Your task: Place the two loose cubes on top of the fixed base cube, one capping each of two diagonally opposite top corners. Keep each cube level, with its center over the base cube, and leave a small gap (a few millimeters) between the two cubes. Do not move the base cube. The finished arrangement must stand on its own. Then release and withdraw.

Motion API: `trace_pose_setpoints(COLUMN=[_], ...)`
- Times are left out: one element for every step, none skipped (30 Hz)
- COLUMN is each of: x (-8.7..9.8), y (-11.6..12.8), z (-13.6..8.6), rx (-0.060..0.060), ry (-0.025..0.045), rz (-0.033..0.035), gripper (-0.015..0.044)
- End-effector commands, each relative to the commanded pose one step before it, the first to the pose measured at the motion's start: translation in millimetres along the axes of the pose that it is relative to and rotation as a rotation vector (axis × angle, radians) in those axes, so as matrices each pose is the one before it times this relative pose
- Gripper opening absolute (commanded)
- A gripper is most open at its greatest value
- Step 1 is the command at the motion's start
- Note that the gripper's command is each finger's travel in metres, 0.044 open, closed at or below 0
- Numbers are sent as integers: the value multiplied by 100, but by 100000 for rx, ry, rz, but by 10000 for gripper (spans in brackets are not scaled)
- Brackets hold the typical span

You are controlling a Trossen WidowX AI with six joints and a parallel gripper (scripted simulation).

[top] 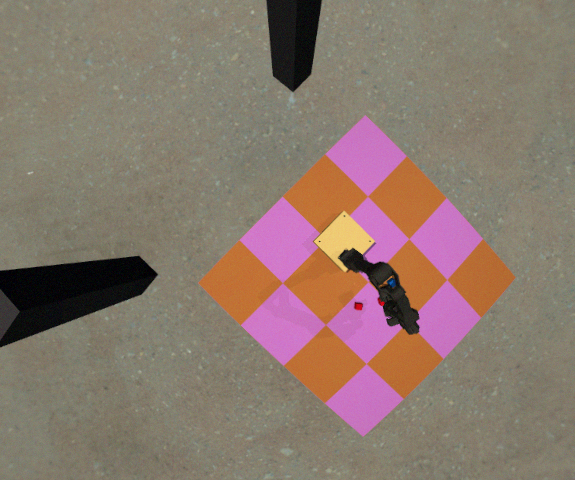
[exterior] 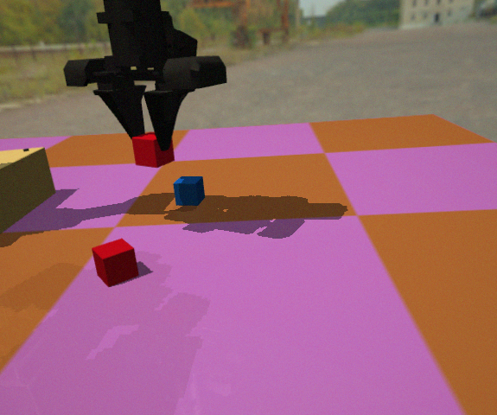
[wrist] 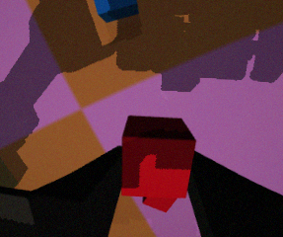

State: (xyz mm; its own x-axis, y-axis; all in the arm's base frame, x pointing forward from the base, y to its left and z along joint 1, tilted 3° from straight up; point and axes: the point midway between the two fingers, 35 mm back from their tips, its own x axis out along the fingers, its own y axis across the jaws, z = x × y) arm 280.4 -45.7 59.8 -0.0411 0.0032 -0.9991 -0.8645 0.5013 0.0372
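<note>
My gripper [exterior: 150, 141] is shut on a red cube [top: 381, 301] [exterior: 147, 154] [wrist: 166, 183] and holds it in the air above the mat, nearly level in the exterior view. A second red cube [top: 358, 306] [exterior: 115, 264] [wrist: 160, 203] rests on a pink tile; in the wrist view it is mostly hidden behind the held cube. The blue cube [top: 391, 283] [exterior: 188, 192] [wrist: 117, 9] stands on an orange tile, partly in the arm's shadow, with nothing on top. In the top view it shows only through a gap in the arm.
The pale yellow mounting block [top: 336, 232] [exterior: 20, 192] under the arm's base stands to the left in the exterior view. The checkered mat [top: 365, 403] [exterior: 306, 312] lies under the cubes. Two black posts [top: 292, 46] [top: 70, 294] stand outside the mat.
</note>
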Motion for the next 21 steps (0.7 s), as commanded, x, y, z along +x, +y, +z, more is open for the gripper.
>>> trace_pose_setpoints(x=[-1164,-133,-80,-27,14,41,69,85,85,86,87,87,88,88,89,90,90,91,92,92,93], y=[-93,23,14,5,0,1,5,12,18,25,32,39,46,52,59,66,73,80,86,93,100], z=[99,-11,-7,-2,49,148,246,300,301,301,301,301,301,300,300,299,298,297,296,295,293], rx=[-623,2,1,0,173,518,863,1050,1050,1050,1050,1050,1050,1050,1050,1050,1050,1050,1050,1050,1050], ry=[-1010,-3,-1,0,-9,-27,-45,-56,-58,-59,-60,-61,-62,-63,-64,-64,-65,-66,-66,-67,-68], rz=[-1111,1,1,0,-8,-23,-38,-44,-42,-40,-38,-36,-34,-32,-30,-28,-26,-24,-21,-19,-17], gripper=[105,105,105,105,105,105,105,105,105,105,105,105,105,105,105,105,105,105,105,105,105])
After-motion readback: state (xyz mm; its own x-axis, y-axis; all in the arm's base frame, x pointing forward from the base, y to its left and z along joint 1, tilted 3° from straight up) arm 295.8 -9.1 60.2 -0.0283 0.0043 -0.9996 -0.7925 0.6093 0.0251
